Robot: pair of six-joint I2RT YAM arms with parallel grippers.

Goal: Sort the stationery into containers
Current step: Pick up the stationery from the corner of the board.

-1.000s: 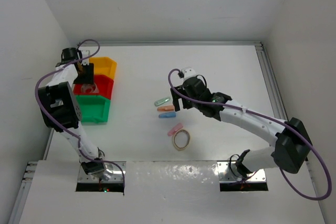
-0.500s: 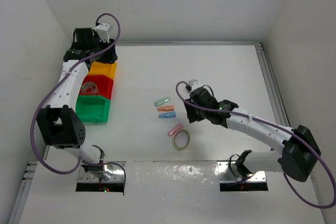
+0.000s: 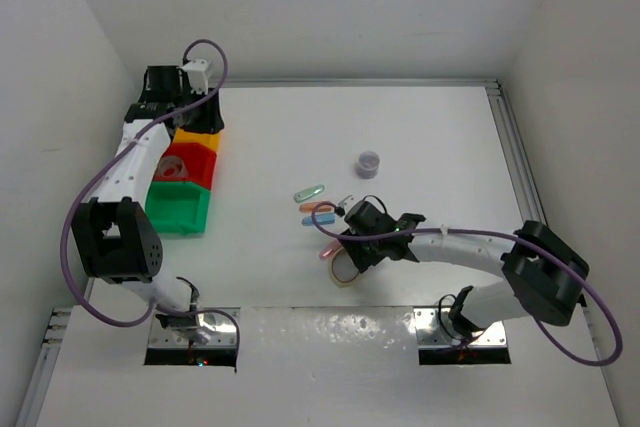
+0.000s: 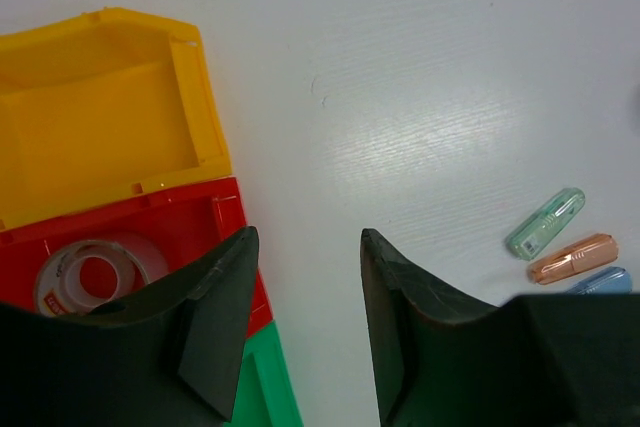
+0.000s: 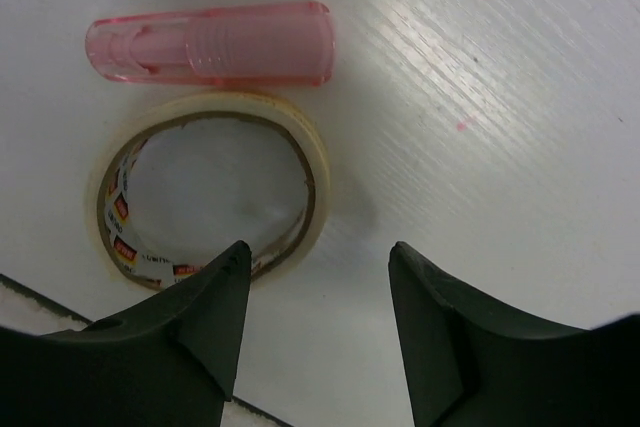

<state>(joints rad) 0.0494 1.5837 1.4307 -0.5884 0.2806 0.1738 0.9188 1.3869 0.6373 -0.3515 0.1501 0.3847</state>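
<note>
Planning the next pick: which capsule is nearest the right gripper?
The pink capsule, beside the tape ring; the green capsule, orange capsule and blue capsule lie farther away.

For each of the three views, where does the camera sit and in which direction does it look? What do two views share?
Top external: above and behind the arms, looking down at the table; both arms show.
Left wrist: on the left arm, looking down past the left fingers at the yellow bin and red bin.
Right wrist: on the right arm, looking down past the right fingers at the tan ring and pink piece.
Shared: top external also shows that ring and piece.
</note>
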